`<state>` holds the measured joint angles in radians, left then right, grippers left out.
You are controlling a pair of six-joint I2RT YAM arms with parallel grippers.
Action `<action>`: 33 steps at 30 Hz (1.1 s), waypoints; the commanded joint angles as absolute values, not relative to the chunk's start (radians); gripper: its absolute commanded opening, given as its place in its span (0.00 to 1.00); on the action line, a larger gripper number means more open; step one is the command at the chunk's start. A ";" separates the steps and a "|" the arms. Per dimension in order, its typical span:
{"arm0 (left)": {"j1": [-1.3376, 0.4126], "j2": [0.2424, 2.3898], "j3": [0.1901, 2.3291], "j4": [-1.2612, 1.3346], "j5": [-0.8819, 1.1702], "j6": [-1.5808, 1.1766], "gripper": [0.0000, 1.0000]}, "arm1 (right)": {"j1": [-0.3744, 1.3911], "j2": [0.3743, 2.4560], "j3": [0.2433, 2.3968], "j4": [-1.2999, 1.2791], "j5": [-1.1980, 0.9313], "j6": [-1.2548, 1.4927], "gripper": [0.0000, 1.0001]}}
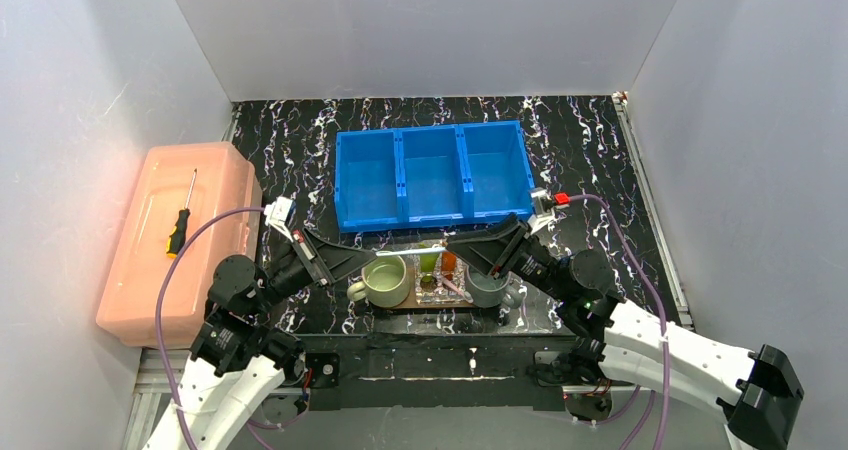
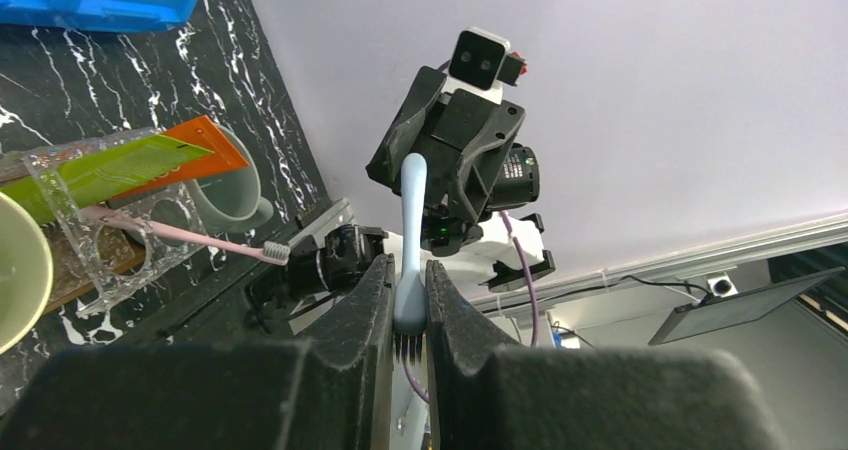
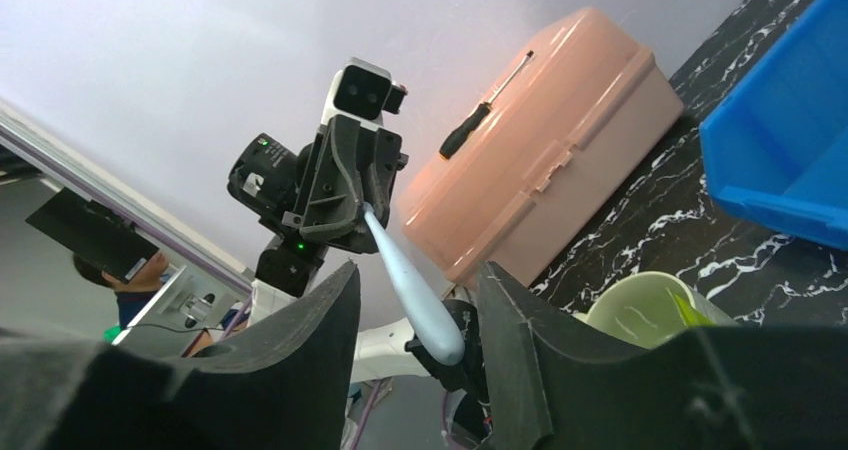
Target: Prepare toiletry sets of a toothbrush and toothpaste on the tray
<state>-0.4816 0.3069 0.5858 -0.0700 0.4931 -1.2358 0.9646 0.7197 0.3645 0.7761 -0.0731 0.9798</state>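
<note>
The left fingers (image 2: 365, 300) pinch the head of a pale toothbrush (image 2: 412, 220) in the air above the tray (image 1: 450, 307), and the right fingers (image 3: 310, 340) stand spread around its handle. We judge that only this brush is left to place: the green tube (image 2: 110, 170), the orange tube (image 2: 215, 138) and the pink toothbrush (image 2: 180, 235) already lie in the clear holder (image 2: 100, 290) on the tray.

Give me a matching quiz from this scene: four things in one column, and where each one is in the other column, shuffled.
1 screwdriver
2 pale blue toothbrush
3 pink toothbrush
4 blue bin

A in the clear holder
B on the pink box
C at the back of the table
D clamped in the left claw

Pairs: 1-B, 2-D, 3-A, 4-C
</note>
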 commanded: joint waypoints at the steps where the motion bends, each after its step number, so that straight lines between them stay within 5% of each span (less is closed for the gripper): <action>1: -0.482 0.303 0.640 -0.143 0.505 -1.168 0.00 | 0.971 0.673 0.420 0.700 -0.042 0.908 0.58; 13: -0.482 0.310 0.807 -0.449 0.511 -0.947 0.00 | 0.970 0.539 0.525 0.339 0.067 0.730 0.72; 33: -0.482 0.515 0.983 -0.810 0.502 -0.670 0.00 | 0.971 0.572 0.652 0.029 0.148 0.548 0.73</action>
<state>-0.4816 0.4767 0.9371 -0.7479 0.5068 -0.7242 0.9646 0.5526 0.6121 0.0292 0.1371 0.5835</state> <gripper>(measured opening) 0.092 0.732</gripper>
